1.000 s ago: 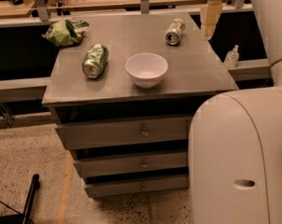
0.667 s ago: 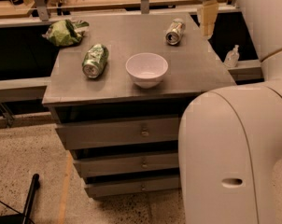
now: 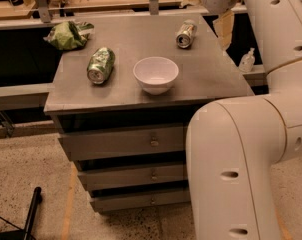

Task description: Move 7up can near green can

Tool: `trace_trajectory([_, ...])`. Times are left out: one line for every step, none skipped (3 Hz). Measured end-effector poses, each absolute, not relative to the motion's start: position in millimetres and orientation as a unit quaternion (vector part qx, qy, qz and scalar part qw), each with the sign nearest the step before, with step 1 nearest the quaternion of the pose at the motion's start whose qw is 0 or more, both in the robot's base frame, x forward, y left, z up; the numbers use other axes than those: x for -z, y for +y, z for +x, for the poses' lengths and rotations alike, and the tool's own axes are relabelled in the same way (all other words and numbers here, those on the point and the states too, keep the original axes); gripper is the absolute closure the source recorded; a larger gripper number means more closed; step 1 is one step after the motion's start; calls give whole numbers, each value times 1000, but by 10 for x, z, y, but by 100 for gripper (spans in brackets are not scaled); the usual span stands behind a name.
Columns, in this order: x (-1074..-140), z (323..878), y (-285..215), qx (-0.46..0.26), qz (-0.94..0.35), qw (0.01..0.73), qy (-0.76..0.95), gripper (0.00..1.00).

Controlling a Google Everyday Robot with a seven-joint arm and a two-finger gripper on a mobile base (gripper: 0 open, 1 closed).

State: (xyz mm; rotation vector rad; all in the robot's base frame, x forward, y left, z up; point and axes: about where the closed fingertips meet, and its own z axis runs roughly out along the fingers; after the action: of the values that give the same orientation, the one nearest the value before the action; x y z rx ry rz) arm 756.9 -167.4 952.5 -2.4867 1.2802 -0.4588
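Note:
The 7up can [image 3: 185, 34] lies on its side at the back right of the grey cabinet top [image 3: 211, 79], silver end toward me. The green can [image 3: 101, 65] lies on its side at the left of the top, well apart from it. My gripper [image 3: 209, 13] hangs above the back right corner, just right of and above the 7up can. It is open and empty, with one tan finger [image 3: 223, 30] pointing down past the table edge.
A white bowl [image 3: 156, 74] stands between the two cans, nearer the front. A wrinkled green bag [image 3: 67, 35] lies at the back left corner. My white arm [image 3: 241, 164] fills the right side. A small bottle [image 3: 247, 60] stands beyond the right edge.
My gripper has moved a little left and down toward the 7up can. The cans, bowl and bag have not moved.

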Motion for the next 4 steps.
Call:
trace_trajectory([-9543, 7663, -1637, 178, -884, 158, 401, 0])
trace_trajectory([-9511, 7778, -1619, 200, -887, 129, 396, 0])
trace_trajectory([-9452, 7957, -1720, 241, -902, 56, 354, 0])
trace_trajectory([-9367, 7964, -1823, 240, -928, 29, 283, 0])
